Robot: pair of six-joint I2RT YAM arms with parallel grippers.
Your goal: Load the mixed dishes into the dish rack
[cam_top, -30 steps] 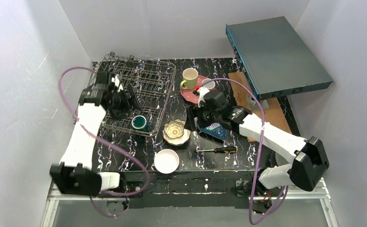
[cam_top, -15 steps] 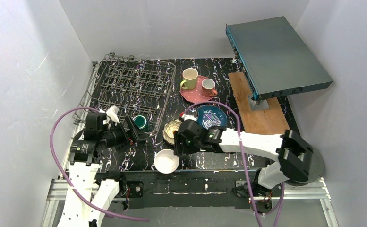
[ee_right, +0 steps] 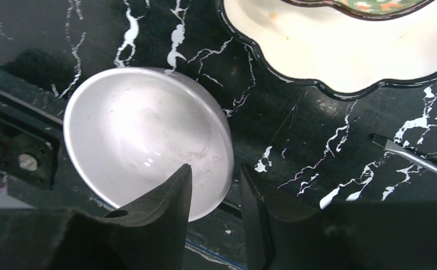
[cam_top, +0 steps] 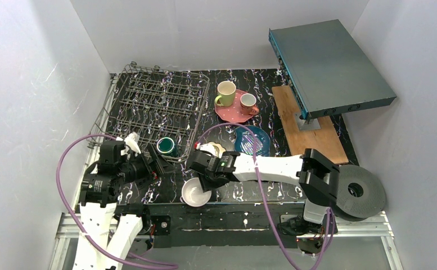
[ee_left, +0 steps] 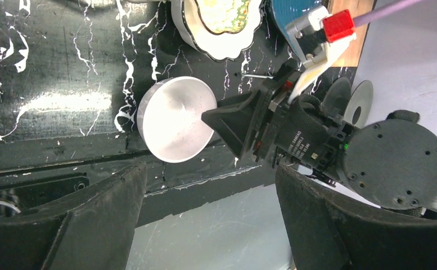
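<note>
The white bowl sits near the table's front edge. My right gripper is open, its jaws close together astride the bowl's right rim, one finger inside and one outside. My left gripper is open and empty, just left of the bowl. The green-inside cup stands at the near right corner of the dish rack. The floral cream bowl is partly hidden by my right arm. The blue leaf plate lies beyond it. The yellow-green mug and salmon cup stand on the pink plate.
A flat teal-grey box overhangs a wooden board at the back right. The screwdriver's shaft lies right of the white bowl. The table's front edge runs just below the bowl. The floral bowl's scalloped rim is close behind my right gripper.
My right arm swung from the blue plate to the white bowl at the front and set its jaws over the rim. My left arm drew back from the rack to the near left.
</note>
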